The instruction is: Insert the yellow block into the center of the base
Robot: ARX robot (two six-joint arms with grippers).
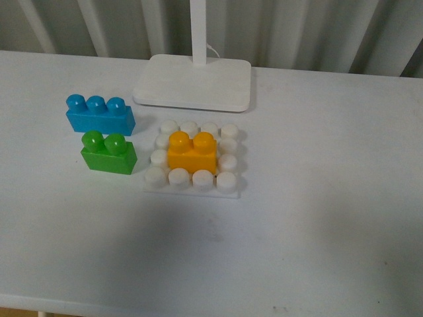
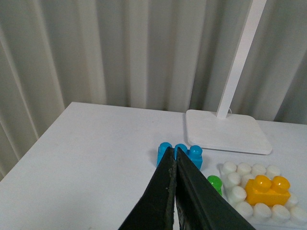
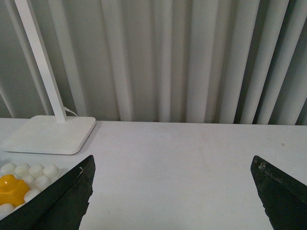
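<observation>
Behind our table hangs a pale pleated curtain, and the tabletop itself is plain white; at its far edge we see a smooth white stand foot with a pole rising out of it. Just in front of that foot lies the base, flat on the table, its round white studs showing all around its border; the yellow block sits upright on the middle of the base, its two studs on top, with white studs ringing it on every side. To the left of the base, close but not touching it, stands the green brick; right behind the green one, and nearly against it, is the longer blue brick.

From the front neither of our arms is in view. In the left wrist view our left gripper has its two dark fingers pressed together with nothing between them; it hangs above the table, with the blue brick and a sliver of the green one past its tip. In the right wrist view our right gripper is spread wide, one finger at each side of the picture, and grips nothing; bare table shows between the fingers, with the base and yellow block off beside one of them.
</observation>
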